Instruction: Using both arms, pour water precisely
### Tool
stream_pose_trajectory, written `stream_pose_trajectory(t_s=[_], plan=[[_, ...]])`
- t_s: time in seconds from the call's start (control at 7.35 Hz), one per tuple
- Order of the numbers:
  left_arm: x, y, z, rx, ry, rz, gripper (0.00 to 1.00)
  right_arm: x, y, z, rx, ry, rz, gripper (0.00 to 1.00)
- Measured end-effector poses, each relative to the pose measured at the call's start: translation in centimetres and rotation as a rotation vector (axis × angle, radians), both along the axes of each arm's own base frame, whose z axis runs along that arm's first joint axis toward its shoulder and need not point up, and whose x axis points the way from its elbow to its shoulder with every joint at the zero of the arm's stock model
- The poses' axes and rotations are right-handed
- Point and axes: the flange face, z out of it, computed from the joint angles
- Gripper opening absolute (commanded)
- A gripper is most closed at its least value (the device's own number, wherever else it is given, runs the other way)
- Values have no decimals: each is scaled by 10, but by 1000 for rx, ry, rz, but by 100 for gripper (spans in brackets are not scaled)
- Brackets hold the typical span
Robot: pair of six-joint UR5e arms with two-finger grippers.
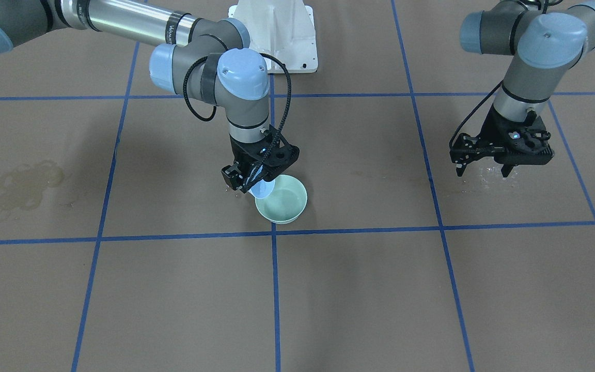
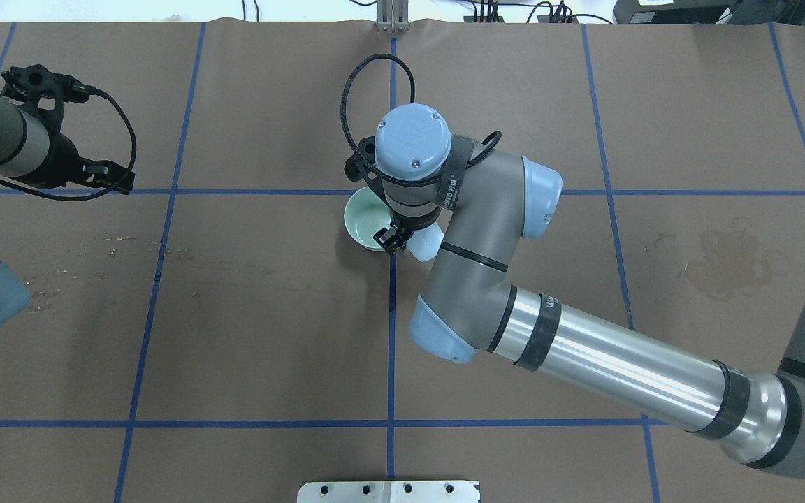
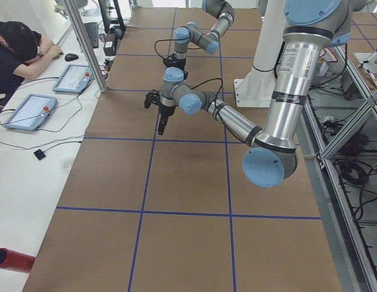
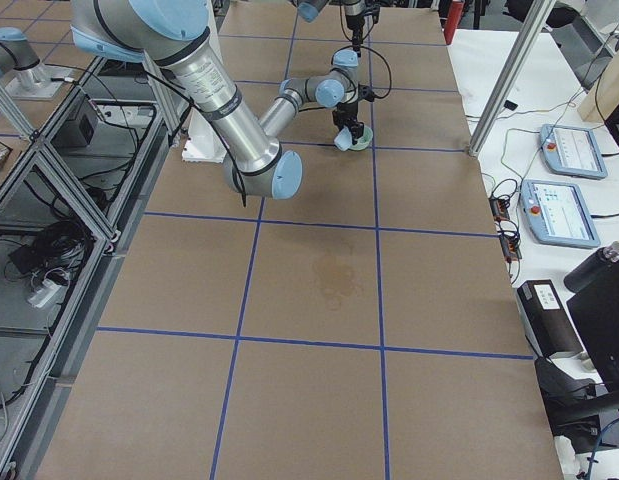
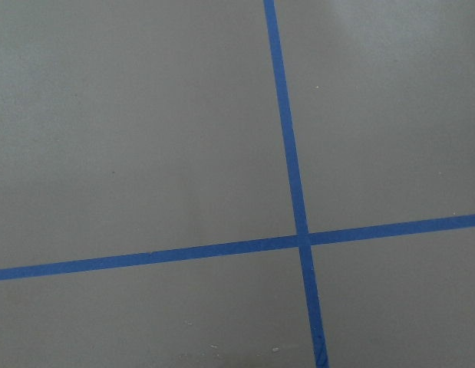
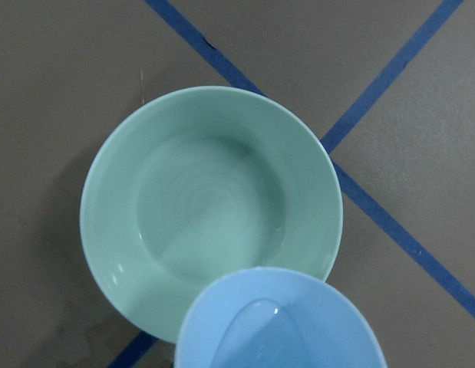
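Note:
My right gripper (image 1: 256, 175) is shut on a light-blue cup (image 1: 262, 190) and holds it tilted, mouth still facing up, over the near rim of a pale green bowl (image 1: 297, 207). In the right wrist view the cup (image 6: 279, 326) overlaps the lower edge of the bowl (image 6: 107, 230). Water shows as faint ripples and glints on the bowl's bottom (image 6: 210, 215). In the overhead view the cup (image 2: 425, 244) and bowl (image 2: 359, 215) sit partly under my right wrist. My left gripper (image 1: 483, 171) is open and empty, hanging well above the table far to the side.
Small wet spots (image 1: 486, 178) lie under my left gripper. A dried ring-shaped stain (image 1: 21, 183) marks the brown paper on my right side. The white pedestal (image 1: 277, 31) stands behind the bowl. Blue tape lines (image 5: 298, 238) cross the table.

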Motion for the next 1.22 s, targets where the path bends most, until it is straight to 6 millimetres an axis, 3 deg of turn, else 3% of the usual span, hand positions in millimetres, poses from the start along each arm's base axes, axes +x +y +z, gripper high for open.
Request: stream_pose_trajectory(t_s=[0.54,0.82,1.22], plan=[[2,0,3,-4,-3,2,100,1,-9,-21,-12,87,-40,0],[2,0,3,-5,-3,2,100,-12,-19,-43,-27,134,-47,0],[2,0,3,-5,-3,3,100,-24,-26,-48,-41,228,-37,0]])
